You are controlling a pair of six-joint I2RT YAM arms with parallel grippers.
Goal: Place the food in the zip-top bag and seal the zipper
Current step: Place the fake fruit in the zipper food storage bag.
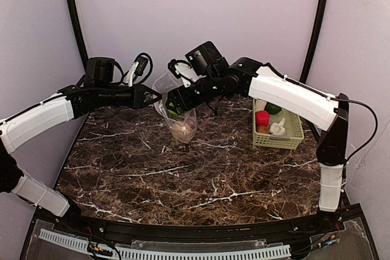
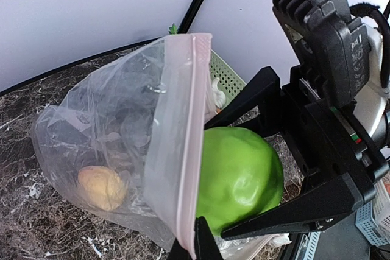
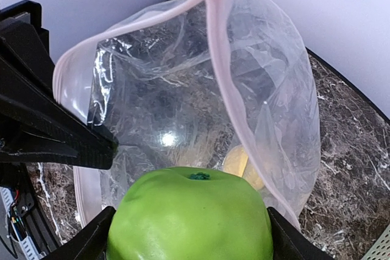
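The dark marble table (image 1: pixel 183 181) lies nearest. Beyond it, the right gripper (image 3: pixel 190 235) is clamped around a green apple (image 3: pixel 192 217) at the open mouth of the zip-top bag (image 3: pixel 183 108), with the pink zipper (image 3: pixel 225 77) curving around it. The left gripper (image 1: pixel 155 97) pinches the bag's rim and holds it up. A tan piece (image 2: pixel 100 187) sits in the bottom. Off to the right, a green basket (image 1: pixel 294 133) holds garlic (image 1: pixel 278 128).

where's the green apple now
The green apple sits in the right hand at the open mouth of the zip-top bag, centre-back in the top view, left of the basket.
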